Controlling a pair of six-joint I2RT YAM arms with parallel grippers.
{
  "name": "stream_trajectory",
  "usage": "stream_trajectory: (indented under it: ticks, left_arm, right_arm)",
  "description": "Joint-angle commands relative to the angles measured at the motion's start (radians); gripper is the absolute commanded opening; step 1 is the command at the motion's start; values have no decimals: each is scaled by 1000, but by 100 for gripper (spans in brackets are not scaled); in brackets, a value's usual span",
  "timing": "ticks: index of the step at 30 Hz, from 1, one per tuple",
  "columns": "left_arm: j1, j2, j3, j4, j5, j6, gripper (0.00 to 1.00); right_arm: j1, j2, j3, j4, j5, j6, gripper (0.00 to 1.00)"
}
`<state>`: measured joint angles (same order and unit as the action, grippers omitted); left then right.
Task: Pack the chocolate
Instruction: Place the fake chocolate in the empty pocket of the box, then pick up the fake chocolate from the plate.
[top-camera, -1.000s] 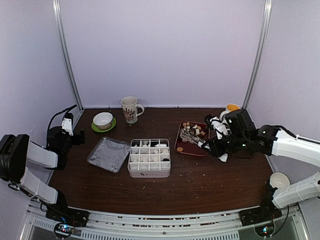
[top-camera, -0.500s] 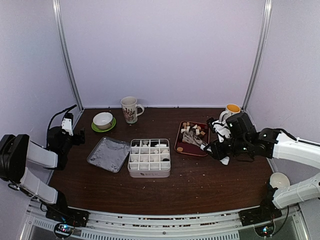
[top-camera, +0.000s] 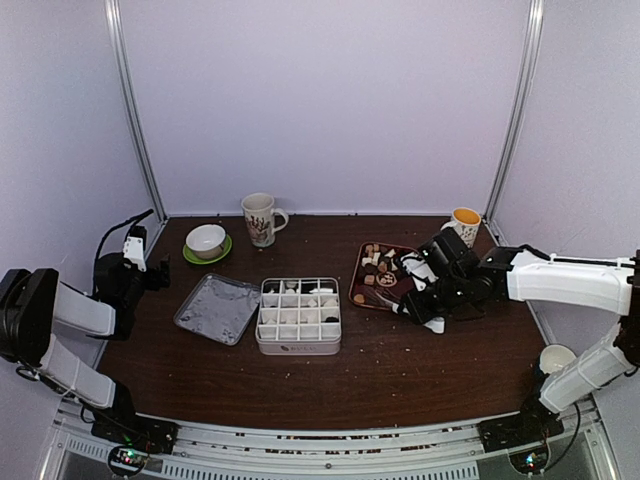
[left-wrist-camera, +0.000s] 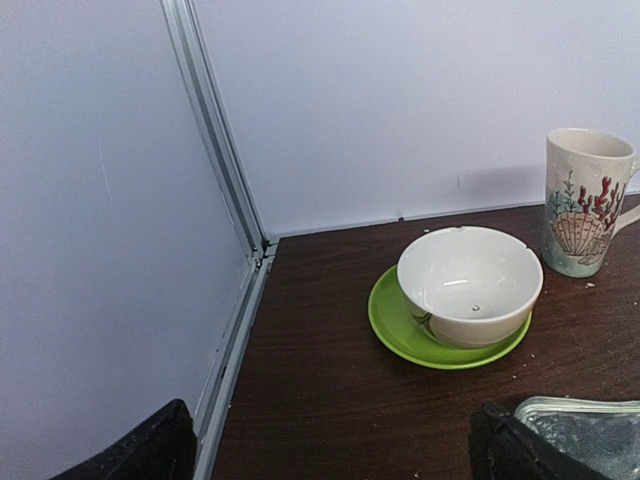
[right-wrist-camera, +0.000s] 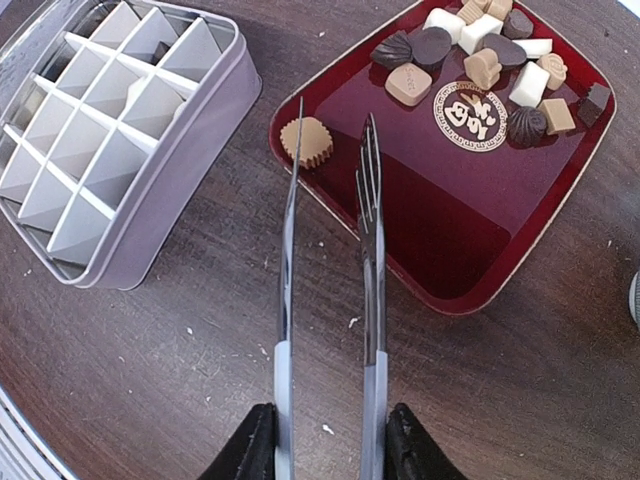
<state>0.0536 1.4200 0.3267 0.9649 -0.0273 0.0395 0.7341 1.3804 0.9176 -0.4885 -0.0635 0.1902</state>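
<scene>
Chocolate (right-wrist-camera: 487, 62) in dark, tan and white pieces lies at the far end of a red tray (right-wrist-camera: 455, 230). One tan piece (right-wrist-camera: 312, 142) sits alone in the tray's near-left corner. My right gripper (right-wrist-camera: 328, 440) is shut on metal tongs (right-wrist-camera: 372, 300). Their two blades stand apart, and the left blade's tip lies over the tan piece with nothing pinched between them. In the top view the right gripper (top-camera: 420, 302) hovers by the tray's (top-camera: 403, 297) near edge. A white divided box (top-camera: 298, 345) holds a few pieces. My left gripper (left-wrist-camera: 330, 460) is open and empty, far to the left.
The box's metal lid (top-camera: 217, 308) lies left of the box. A white bowl on a green saucer (left-wrist-camera: 470, 285) and a shell-print mug (left-wrist-camera: 585, 200) stand at the back left. An orange-filled cup (top-camera: 464, 222) sits behind the tray.
My right arm has lowered the tongs toward the tray's near-left corner by the lone tan piece. The left arm has not moved.
</scene>
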Motion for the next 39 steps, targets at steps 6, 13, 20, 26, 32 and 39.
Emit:
stream_trajectory:
  ticks: [6, 13, 20, 26, 32, 39]
  left_arm:
    - [8, 5, 14, 28, -10, -9, 98]
    - [7, 5, 14, 28, -10, -10, 98]
    - [8, 5, 14, 27, -10, -10, 98]
    - [7, 5, 14, 27, -10, -10, 98]
    - [7, 5, 14, 28, -10, -9, 98]
    - [7, 5, 14, 27, -10, -9, 98]
  right_arm:
    - [-3, 83, 121, -70, 6, -69, 37]
    - [-2, 126, 163, -105, 18, -77, 38]
    - [-1, 152, 193, -116, 7, -93, 38]
    - [-1, 199, 239, -149, 28, -97, 38]
    - [-2, 243, 280, -183, 77, -71, 37]
    - [-2, 254, 286, -194, 162, -44, 35]
